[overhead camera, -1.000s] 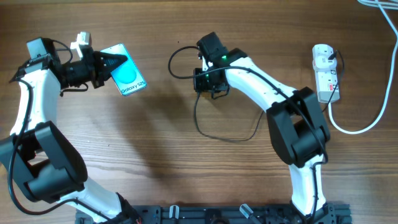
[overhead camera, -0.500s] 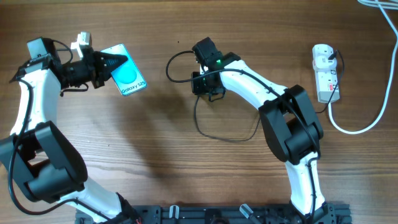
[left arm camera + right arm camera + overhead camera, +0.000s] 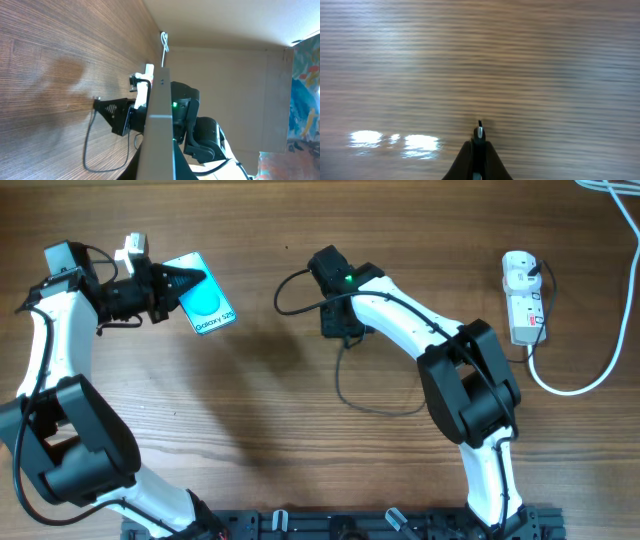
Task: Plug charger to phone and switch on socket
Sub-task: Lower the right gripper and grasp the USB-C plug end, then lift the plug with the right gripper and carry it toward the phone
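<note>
As the right gripper pinches it, the thin black charger loops.

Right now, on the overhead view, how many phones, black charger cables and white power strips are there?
phone: 1
black charger cable: 1
white power strip: 1
Total: 3

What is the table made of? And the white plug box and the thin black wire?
The table looks like wood or wood-look laminate: brown grain lines, with a slight sheen where light glares. The socket looks like smooth white plastic. The charger looks rubbery black, bending in loops; its tip looks shiny, probably metal.
</note>
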Robot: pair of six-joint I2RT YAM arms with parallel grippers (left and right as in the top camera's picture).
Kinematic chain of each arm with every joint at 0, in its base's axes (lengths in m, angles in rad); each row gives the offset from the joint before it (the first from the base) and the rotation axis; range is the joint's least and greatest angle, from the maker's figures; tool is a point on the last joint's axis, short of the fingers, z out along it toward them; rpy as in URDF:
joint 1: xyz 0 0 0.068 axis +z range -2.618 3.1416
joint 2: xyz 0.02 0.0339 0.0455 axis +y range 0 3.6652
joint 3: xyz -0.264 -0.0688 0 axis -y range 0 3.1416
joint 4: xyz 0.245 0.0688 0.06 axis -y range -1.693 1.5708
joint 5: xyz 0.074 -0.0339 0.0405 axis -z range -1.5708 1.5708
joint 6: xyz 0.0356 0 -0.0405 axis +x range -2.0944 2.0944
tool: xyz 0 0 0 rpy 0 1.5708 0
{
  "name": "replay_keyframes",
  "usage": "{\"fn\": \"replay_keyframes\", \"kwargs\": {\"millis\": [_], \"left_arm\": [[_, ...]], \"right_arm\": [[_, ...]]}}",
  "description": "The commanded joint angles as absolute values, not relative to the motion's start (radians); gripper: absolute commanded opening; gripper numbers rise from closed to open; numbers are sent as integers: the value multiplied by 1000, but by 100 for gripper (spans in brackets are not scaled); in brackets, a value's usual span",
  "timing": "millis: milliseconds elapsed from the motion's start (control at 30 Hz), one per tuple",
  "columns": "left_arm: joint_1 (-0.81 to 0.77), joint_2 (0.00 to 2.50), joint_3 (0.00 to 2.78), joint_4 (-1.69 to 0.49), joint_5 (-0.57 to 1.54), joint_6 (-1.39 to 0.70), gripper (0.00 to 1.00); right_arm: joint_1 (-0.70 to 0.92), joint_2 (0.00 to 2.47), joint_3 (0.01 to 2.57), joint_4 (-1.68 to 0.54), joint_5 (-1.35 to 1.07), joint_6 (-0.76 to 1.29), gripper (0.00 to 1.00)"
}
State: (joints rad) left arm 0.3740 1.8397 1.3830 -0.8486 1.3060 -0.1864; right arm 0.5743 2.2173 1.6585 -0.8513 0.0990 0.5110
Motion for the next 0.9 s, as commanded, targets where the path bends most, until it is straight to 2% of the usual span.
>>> {"fn": "replay_keyframes", "kwargs": {"millis": [0,133,267,433,600,867], "left_arm": [[370,1818,1393,-849,1333,-191,4],[370,1818,1393,-849,1333,-191,4],[370,1818,1393,-854,1333,-191,4],[370,1818,1393,-865,1325,-187,4],[370,1818,1393,-884,1317,-160,4],[370,1818,1393,-900,1299,-161,4]], "right_arm": [[583,2184,1644,-866,259,497,5],[613,2186,1641,-860,273,500,5],[629,2186,1627,-810,133,520,5],[627,2190,1626,-823,125,557,5],[627,2191,1626,-871,83,574,12],[627,2213,1626,-902,27,606,17]]}}
